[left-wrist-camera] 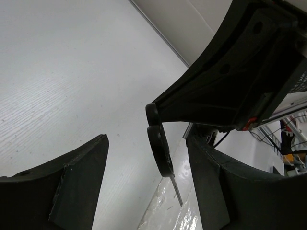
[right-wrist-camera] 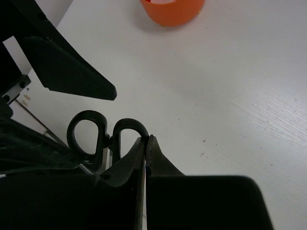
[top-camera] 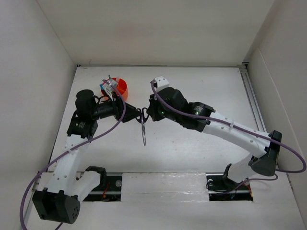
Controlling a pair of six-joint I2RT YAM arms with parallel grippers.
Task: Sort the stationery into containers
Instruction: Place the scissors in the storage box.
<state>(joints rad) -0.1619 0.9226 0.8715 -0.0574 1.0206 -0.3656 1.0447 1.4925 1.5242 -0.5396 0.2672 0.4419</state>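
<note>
Above the white table (top-camera: pixel 192 148), right tool (right-wrist-camera: pixel 147 145) clamps looped black scissors (left-wrist-camera: pixel 159 151); left tool (left-wrist-camera: pixel 146 141) gapes

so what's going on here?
The right tool is shut on one handle loop of the scissors and holds them between the two arms, blades pointing toward the near edge of the table. The left tool is open, with a finger on either side of the handles, not gripping. It looks like a handover, but that's a guess. The orange organiser sits further back, beside the left arm; its contents aren't clear.
</note>
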